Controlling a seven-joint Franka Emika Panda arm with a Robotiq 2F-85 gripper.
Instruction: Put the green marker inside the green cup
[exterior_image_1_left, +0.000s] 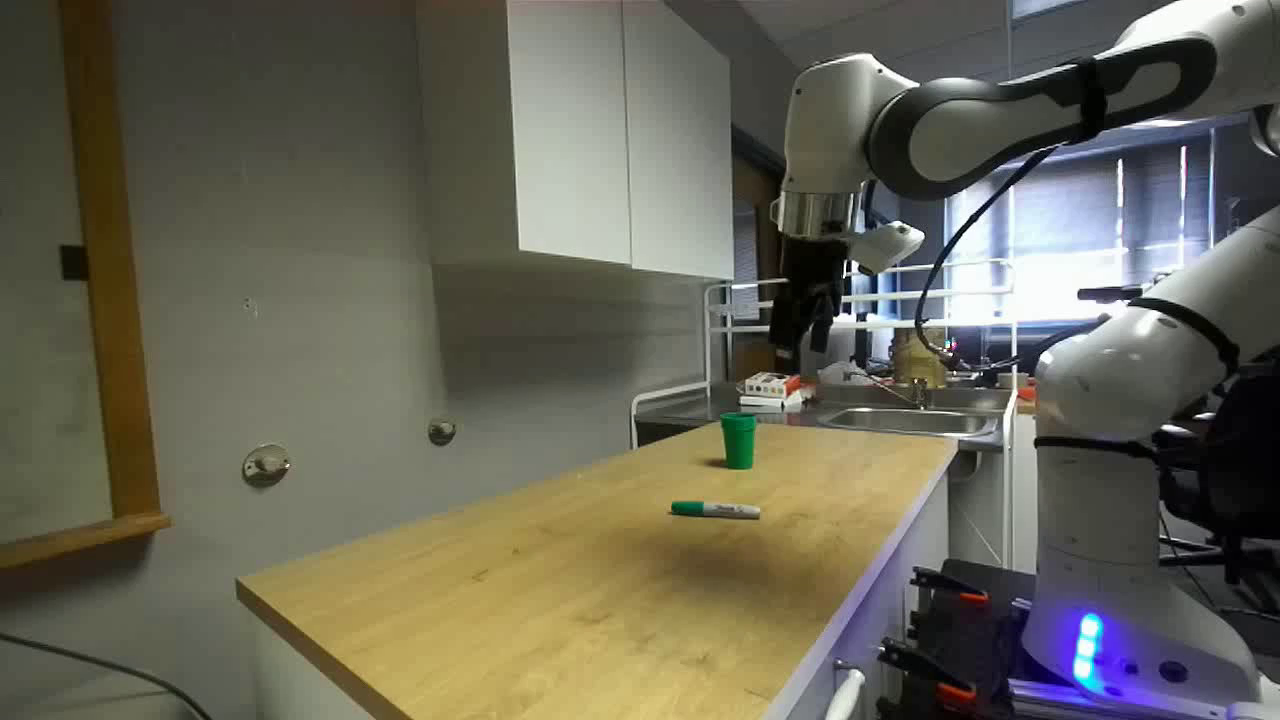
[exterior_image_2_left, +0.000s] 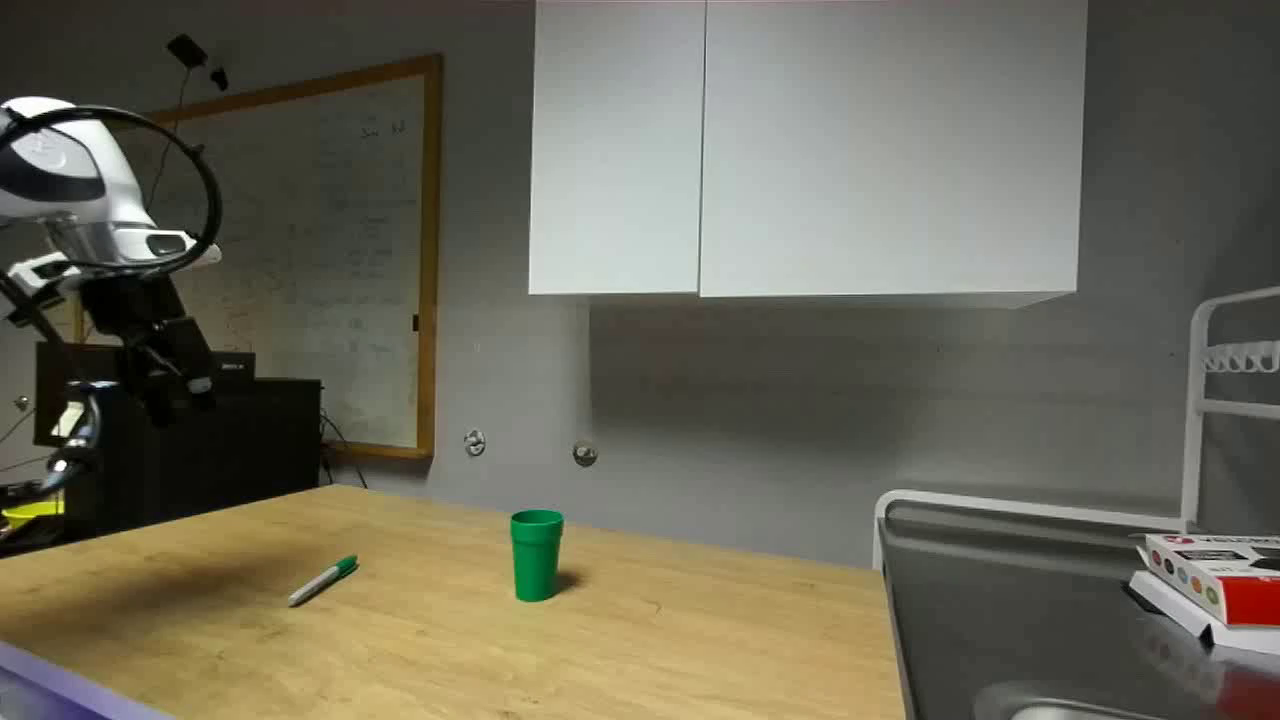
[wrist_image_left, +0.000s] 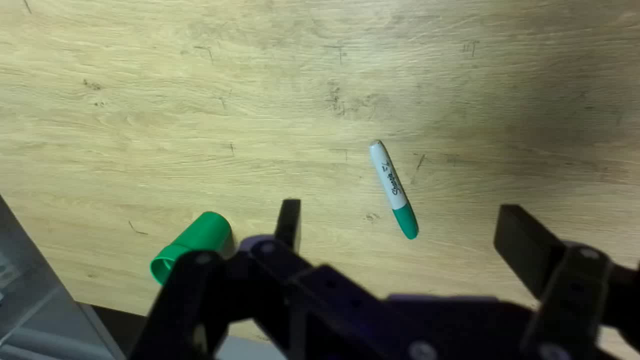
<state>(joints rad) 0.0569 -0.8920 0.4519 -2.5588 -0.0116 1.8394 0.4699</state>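
The green marker has a white body and a green cap. It lies flat on the wooden counter in both exterior views (exterior_image_1_left: 715, 510) (exterior_image_2_left: 323, 581) and in the wrist view (wrist_image_left: 394, 187). The green cup stands upright, apart from the marker, in both exterior views (exterior_image_1_left: 738, 445) (exterior_image_2_left: 536, 560). It also shows at lower left in the wrist view (wrist_image_left: 204, 235), partly covered by a finger linkage. My gripper is open and empty, high above the counter, in both exterior views (exterior_image_1_left: 804, 335) (exterior_image_2_left: 180, 395). In the wrist view its fingertips (wrist_image_left: 402, 220) appear on either side of the marker's cap end, well above it.
The wooden counter (exterior_image_1_left: 520, 590) meets a metal sink unit (exterior_image_1_left: 905, 420) with a white rail. Small boxes (exterior_image_2_left: 1215, 580) lie on that unit. White wall cabinets (exterior_image_2_left: 880, 150) hang above the counter's back side. The counter's edge (exterior_image_1_left: 900, 540) faces the robot base.
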